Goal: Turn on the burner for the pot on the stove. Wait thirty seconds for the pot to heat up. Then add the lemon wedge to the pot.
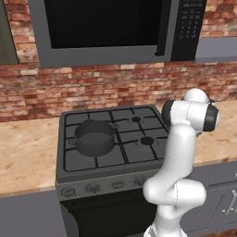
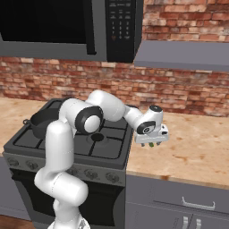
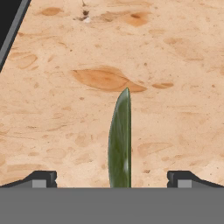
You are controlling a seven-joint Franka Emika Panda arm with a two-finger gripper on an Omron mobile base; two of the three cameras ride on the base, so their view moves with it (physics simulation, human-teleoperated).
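While the arm reaches out to the right of the stove [image 1: 111,139], its gripper [image 2: 152,142] hangs low over the tan stone counter [image 2: 197,152], fingers pointing down. Seen from the hand cam, the two dark fingertips [image 3: 41,178] stand wide apart w/ nothing clamped between them; the lemon wedge [image 3: 120,140], looking dull green here, lies on the counter in the gap, touching neither tip as far as can be told. From the right base cam a bit of green shows just under the gripper. The pot [image 1: 94,137] sits on the front-left burner, well apart from the gripper, dark grey & squat; its inside looks dark. Knobs [image 1: 92,188] run along the stove's front panel; any markings on them are too small to read. Above the stove hangs the microwave [image 1: 106,28], its keypad [image 2: 120,22] at the right side w/ pale button marks, too blurred to make out any text or brand. Red brick wall [image 1: 28,92] behind, grey cabinet fronts [image 2: 188,201] below the counter.
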